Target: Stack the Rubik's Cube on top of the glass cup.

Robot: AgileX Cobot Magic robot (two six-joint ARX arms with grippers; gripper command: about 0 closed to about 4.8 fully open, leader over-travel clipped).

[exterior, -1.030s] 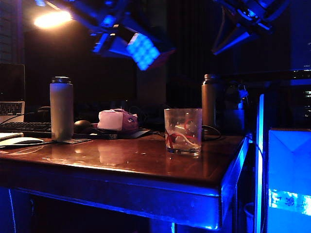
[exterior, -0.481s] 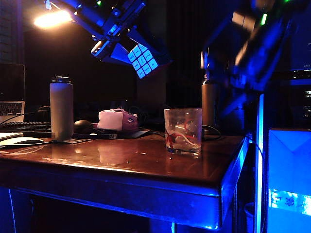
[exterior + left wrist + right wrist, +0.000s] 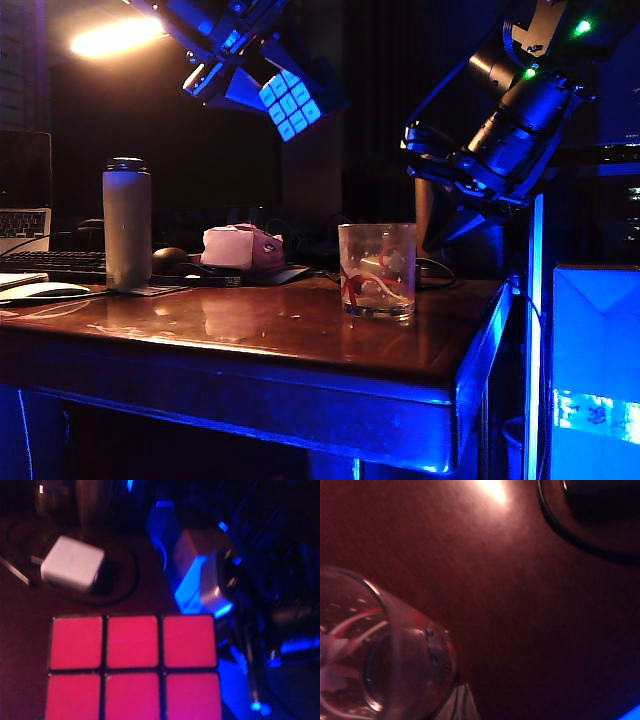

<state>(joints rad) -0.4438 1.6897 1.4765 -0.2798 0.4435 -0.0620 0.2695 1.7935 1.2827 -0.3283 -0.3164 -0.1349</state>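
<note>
Two grippers hang above your glass cup (image 3: 377, 270) on the desk (image 3: 250, 340): left gripper (image 3: 262, 85), up-left, fingers clamped on the Rubik's Cube (image 3: 291, 103); right gripper (image 3: 437, 165), up-right, fingers shut on nothing.

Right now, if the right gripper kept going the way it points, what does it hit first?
Probably the glass cup. The right gripper hangs above it on the right, angled down-left; its wrist view looks onto the cup's rim and the bare table. Depth is unclear, so it could pass behind.
</note>
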